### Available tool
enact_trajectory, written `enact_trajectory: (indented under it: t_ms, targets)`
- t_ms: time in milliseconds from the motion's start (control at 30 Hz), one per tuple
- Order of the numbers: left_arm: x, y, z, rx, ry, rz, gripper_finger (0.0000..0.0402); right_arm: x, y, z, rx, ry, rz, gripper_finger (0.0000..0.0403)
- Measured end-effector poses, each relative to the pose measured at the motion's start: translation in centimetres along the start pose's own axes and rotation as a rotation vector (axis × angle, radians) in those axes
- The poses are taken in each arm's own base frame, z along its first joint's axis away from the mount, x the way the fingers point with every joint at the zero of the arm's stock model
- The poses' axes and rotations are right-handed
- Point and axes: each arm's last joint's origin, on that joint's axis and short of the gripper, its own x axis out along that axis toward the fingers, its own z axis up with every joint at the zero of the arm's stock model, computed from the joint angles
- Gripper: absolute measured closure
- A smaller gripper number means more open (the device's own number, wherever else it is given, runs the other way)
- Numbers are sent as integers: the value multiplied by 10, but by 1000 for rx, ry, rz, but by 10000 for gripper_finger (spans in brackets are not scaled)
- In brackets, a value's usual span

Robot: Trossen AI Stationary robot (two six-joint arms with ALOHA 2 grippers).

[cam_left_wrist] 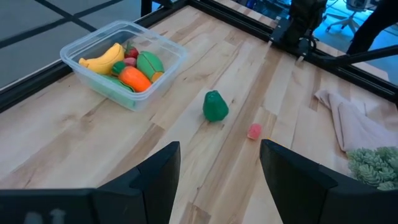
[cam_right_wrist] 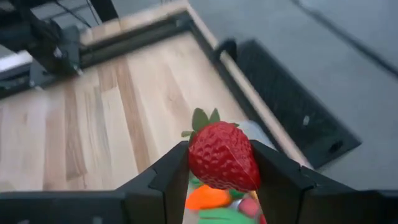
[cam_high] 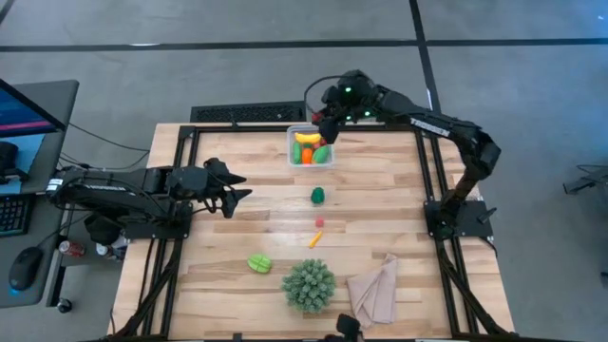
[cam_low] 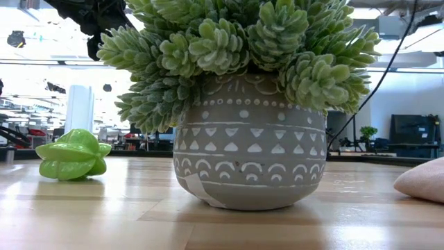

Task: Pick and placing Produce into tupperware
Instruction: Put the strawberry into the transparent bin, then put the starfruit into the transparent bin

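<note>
Right tool (cam_right_wrist: 219,180) clamps a red toy strawberry (cam_right_wrist: 222,155) above the clear rectangular plastic tupperware (cam_high: 312,149).
Container sits directly beneath it on the wooden tabletop (cam_high: 380,199); left tool (cam_left_wrist: 217,168) hangs released, well apart.

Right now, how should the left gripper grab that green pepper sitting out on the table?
Come straight down on the green pepper with the open left gripper and close across its rounded middle. It stands upright and alone on the table, narrower at the top, so the wider body probably offers steadier contact.

Grey concrete floor (cam_high: 532,85); desk w/ monitor (cam_high: 24,109), keyboard (cam_high: 11,214), mouse (cam_high: 21,269).
</note>
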Motion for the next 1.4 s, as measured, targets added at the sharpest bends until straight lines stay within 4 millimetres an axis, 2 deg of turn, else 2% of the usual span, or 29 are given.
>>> enact_trajectory:
  t_ms: [133,300,500,700,1100,1400]
  targets:
    - [0,0,0,-3,-4,-2,189,31,-2,-14,27,80,19,243]
    - [0,0,0,-14,-4,-3,189,65,-3,-34,45,178,37,259]
    - [0,0,0,-19,-4,-4,189,89,-3,-51,79,258,67,258]
    - [0,0,0,-20,-5,-1,189,90,-4,-52,84,265,68,240]
    - [0,0,1,-20,-16,19,189,88,-9,-52,95,264,67,280]
    - [0,0,1,-20,-16,20,189,89,-7,-52,105,260,106,284]
